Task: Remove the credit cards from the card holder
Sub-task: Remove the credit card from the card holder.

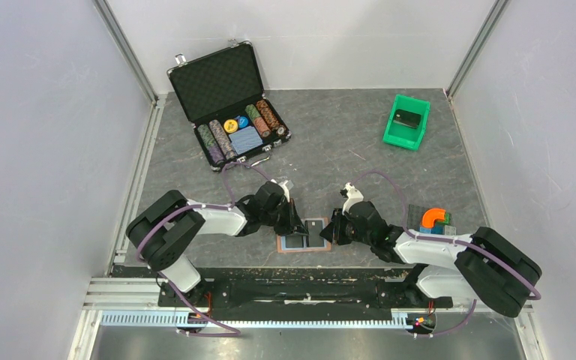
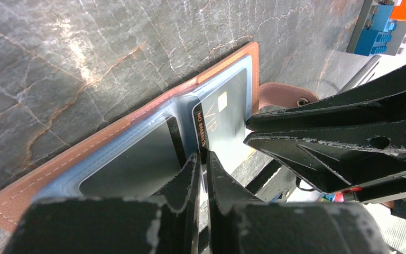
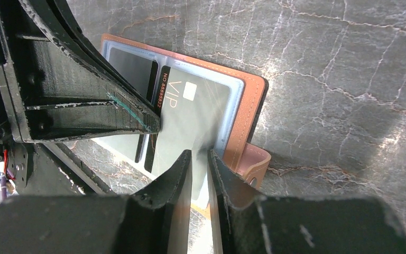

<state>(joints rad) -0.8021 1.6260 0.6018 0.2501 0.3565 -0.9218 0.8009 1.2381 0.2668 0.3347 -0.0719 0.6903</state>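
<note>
The card holder [image 3: 248, 106] lies opened flat on the grey table [image 1: 360, 150], near its front edge, between the two arms. In the half on the right arm's side sits a dark grey VIP card [image 3: 190, 111], and in the other half a second card [image 2: 132, 164] — both under the light blue sleeves. The left gripper [image 2: 202, 159] is at the middle fold: its fingers are drawn almost together and the dark printed edge of the VIP card runs in between them, so they pinch it. The right gripper [image 3: 198, 156] stands at the outer edge of the same half, with only a narrow slit between its fingers — if they clamp the edge or only press on it, I cannot tell. Far behind are a black case [image 1: 225, 90] with chips and a green bin [image 1: 405, 124]
</note>
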